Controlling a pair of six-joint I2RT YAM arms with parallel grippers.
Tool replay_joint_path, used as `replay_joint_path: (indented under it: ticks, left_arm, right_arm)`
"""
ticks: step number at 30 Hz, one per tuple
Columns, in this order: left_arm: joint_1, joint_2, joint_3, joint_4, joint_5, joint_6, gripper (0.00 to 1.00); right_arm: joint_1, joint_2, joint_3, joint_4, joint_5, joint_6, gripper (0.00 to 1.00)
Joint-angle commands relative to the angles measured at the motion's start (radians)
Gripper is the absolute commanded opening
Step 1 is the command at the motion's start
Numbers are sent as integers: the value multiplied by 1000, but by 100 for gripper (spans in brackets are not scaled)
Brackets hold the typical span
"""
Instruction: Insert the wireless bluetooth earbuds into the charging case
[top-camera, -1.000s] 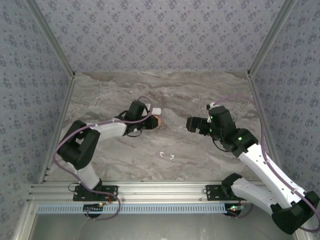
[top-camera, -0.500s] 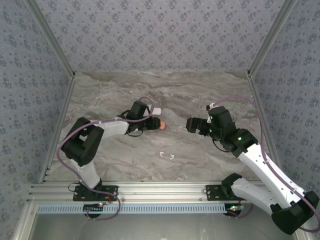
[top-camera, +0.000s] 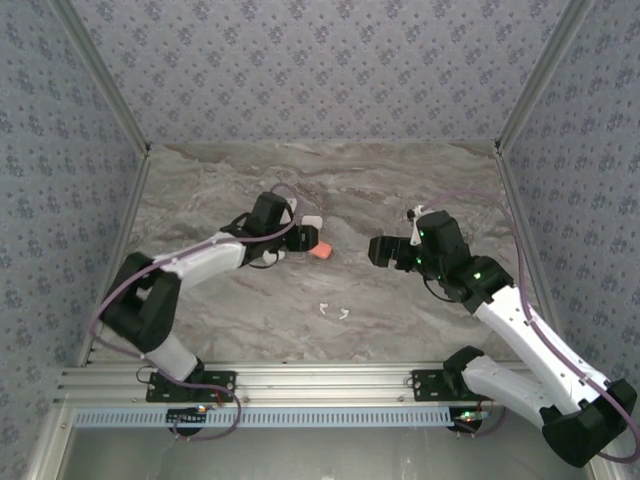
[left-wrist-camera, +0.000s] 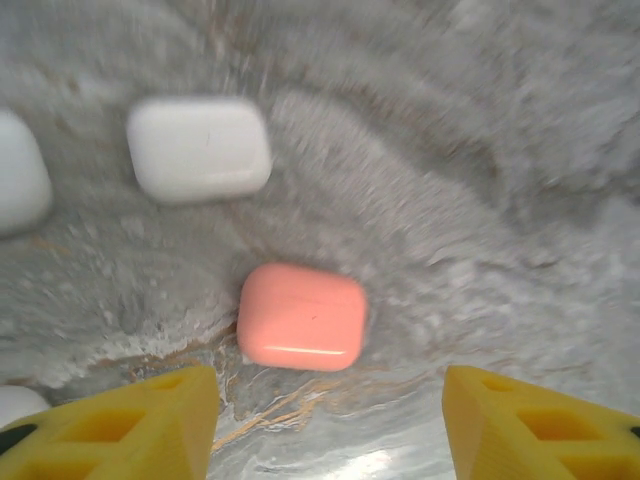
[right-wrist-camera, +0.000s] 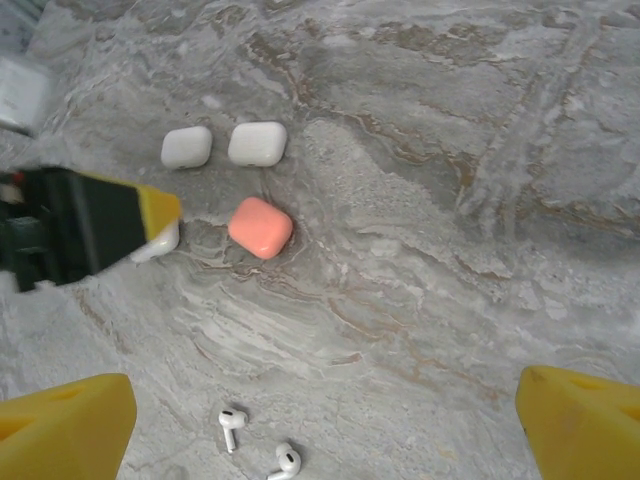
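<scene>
Smooth plastic case (left-wrist-camera: 300, 316), marble-look table (left-wrist-camera: 490, 190)

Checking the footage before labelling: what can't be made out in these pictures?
Right wrist view: one white charging case is mostly hidden behind the left gripper.
Left wrist view: motion-blurred in places, and another white case is cut off by the left edge.
Top view: the two earbuds are too small to show detail.

I work in a lab test booth: papered walls (top-camera: 320, 70) boxing a marble-look table (top-camera: 400, 185) with an aluminium rail (top-camera: 320, 378).
</scene>
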Motion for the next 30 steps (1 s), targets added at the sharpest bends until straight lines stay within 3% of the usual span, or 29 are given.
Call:
replay_joint_path:
  ticks: [1, 8, 16, 22, 30]
  left_arm:
    - [39, -139, -24, -51, -48, 36, 63]
    - [215, -400, -163, -130, -44, -24, 78]
    - [402, -626, -262, -273, -42, -84, 93]
    - [506, -703, -317, -339, -9, -124, 99]
    - [545, -725, -331, -383, 7, -96, 99]
  right_arm:
    - [12, 45, 17, 79, -72, -138, 100]
    - [91, 235, 122, 172, -279, -578, 100]
    - [187, 627, 390, 46, -301, -1088, 100]
    - [219, 908, 571, 69, -305, -1259, 100]
    - [264, 1216, 838, 10, -264, -1397, 97]
